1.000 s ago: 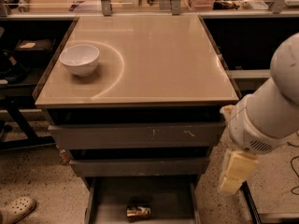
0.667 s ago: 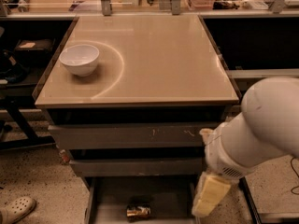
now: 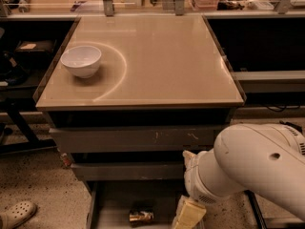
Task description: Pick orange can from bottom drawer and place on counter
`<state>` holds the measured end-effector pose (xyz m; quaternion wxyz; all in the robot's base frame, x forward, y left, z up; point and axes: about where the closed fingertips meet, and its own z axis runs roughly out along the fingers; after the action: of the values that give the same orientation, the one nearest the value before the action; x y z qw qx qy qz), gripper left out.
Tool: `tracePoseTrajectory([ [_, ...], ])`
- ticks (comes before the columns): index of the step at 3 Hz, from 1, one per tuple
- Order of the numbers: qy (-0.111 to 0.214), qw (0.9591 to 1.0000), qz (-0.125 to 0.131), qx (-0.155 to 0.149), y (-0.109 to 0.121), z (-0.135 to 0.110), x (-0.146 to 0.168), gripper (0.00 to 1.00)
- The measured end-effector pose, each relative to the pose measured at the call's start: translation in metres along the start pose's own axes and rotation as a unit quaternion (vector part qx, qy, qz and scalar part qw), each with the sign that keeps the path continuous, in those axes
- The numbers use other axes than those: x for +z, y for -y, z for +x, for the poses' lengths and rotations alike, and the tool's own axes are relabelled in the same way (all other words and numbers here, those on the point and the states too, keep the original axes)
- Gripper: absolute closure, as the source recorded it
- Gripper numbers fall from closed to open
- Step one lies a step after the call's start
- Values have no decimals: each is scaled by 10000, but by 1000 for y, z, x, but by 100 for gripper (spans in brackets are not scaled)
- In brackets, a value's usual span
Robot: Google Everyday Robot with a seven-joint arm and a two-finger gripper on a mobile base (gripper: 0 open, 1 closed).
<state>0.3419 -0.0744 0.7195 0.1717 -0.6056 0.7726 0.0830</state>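
The counter [image 3: 162,56] filled the upper half of the view, its top carrying only a white bowl [image 3: 81,60] near the left edge. The robot's white arm [image 3: 248,166] came in from the lower right, bulking across the right ends of the two upper drawers [image 3: 133,138]. Below them the bottom drawer [image 3: 112,202] stood pulled out, so the opening step looked done. The gripper [image 3: 187,214] hung at the arm's end, low over the right part of that drawer and partly cut off by the bottom of the view. Whether the claw was spread or closed could not be told, though it appeared to hold nothing. The orange can [image 3: 141,216] lay on the drawer's floor, probably on its side, just left of the gripper and apart from it. By my reading the task was in its early reach: grasping the can, lifting it out and setting it on the counter all remained.
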Motion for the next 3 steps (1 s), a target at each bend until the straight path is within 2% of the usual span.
tracePoseTrajectory([
  [1,-49,10000,64,-25,2,-5,31,0],
  [2,-203,9991,-80,-353,-5,-8,110,0],
  [3,-218,9974,-49,-681,-6,-9,169,0],
])
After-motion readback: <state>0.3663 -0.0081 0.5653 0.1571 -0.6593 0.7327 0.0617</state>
